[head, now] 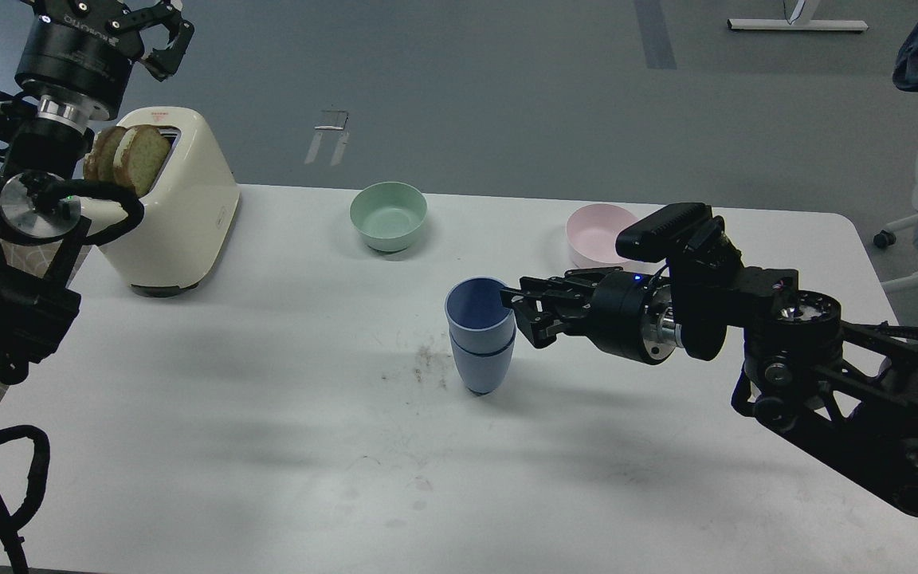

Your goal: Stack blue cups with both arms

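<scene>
The two blue cups [480, 335] already sit nested at the frame's middle on the surface [268, 414], the right end effector [524, 315] at the rim, the left end effector [166, 36] released upper left.

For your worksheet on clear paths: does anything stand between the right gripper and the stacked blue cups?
Nothing visible does. The right gripper is already at the rim of the blue cups, which stand nested on the table. The pink bowl sits behind the gripper, and the green bowl farther left, both off that line.
</scene>
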{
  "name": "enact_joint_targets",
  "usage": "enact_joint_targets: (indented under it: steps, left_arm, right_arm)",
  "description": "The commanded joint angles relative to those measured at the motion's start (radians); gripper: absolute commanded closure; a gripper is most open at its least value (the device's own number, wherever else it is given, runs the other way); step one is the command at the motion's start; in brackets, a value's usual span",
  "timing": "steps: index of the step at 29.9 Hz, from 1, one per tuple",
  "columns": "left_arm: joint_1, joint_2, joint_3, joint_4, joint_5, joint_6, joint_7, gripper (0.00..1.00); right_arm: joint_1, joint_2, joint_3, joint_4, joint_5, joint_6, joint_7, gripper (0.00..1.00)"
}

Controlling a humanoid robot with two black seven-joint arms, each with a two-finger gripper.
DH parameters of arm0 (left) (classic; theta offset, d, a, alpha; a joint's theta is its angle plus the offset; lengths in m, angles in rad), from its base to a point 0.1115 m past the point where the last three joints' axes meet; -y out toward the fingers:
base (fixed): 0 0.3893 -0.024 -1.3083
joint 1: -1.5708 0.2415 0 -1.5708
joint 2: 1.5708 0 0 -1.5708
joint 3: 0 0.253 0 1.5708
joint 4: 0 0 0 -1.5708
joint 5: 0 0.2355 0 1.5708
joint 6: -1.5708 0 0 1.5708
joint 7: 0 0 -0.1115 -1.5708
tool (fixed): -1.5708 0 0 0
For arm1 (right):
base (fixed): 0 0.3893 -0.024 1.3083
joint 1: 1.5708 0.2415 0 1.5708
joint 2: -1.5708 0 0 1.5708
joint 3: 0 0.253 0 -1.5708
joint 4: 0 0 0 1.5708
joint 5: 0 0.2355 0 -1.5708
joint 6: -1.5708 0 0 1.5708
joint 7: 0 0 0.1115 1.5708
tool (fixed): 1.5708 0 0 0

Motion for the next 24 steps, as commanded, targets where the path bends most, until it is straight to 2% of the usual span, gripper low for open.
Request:
enact_joint_targets:
  steps: [1, 3, 6, 8, 9, 10, 14, 18, 24]
  left_arm:
    - [0.0, 0.001, -0.002, 0.0, 0.0, 0.0, 0.0, 0.02]
    - [0.0, 0.001, -0.003, 0.0, 0.0, 0.0, 0.0, 0.02]
    - [0.002, 0.001, -0.005, 0.0, 0.0, 0.0, 0.0, 0.02]
    - [0.003, 0.001, -0.005, -0.001, 0.0, 0.0, 0.0, 0.02]
    - [0.003, 0.001, -0.005, -0.001, -0.001, 0.0, 0.0, 0.02]
    - [0.003, 0.0, -0.005, -0.003, 0.0, 0.0, 0.0, 0.02]
    - [0.005, 0.0, 0.003, -0.003, 0.0, 0.002, -0.001, 0.02]
    - [0.006, -0.002, 0.01, -0.003, 0.002, 0.0, 0.0, 0.02]
    - [0.029, 0.0, 0.012, 0.002, 0.002, -0.009, 0.0, 0.02]
  right_arm:
    - [0.0, 0.0, 0.0, 0.004, 0.003, 0.0, 0.0, 0.63]
    - [0.0, 0.0, 0.011, 0.007, 0.003, 0.0, 0.0, 0.59]
    - [0.0, 0.0, 0.055, 0.007, 0.009, 0.0, 0.002, 0.46]
    - [-0.001, 0.006, 0.129, 0.007, 0.012, 0.0, 0.002, 0.27]
    - [-0.001, 0.017, 0.185, 0.003, 0.014, 0.0, 0.002, 0.08]
    - [0.0, 0.035, 0.251, -0.003, 0.014, 0.0, 0.002, 0.02]
    - [0.005, 0.087, 0.475, -0.057, 0.015, 0.0, 0.002, 0.0]
    - [0.039, 0.224, 0.745, -0.103, 0.015, 0.0, 0.005, 0.0]
    - [0.109, 0.281, 0.937, -0.152, 0.026, 0.0, 0.015, 0.0]
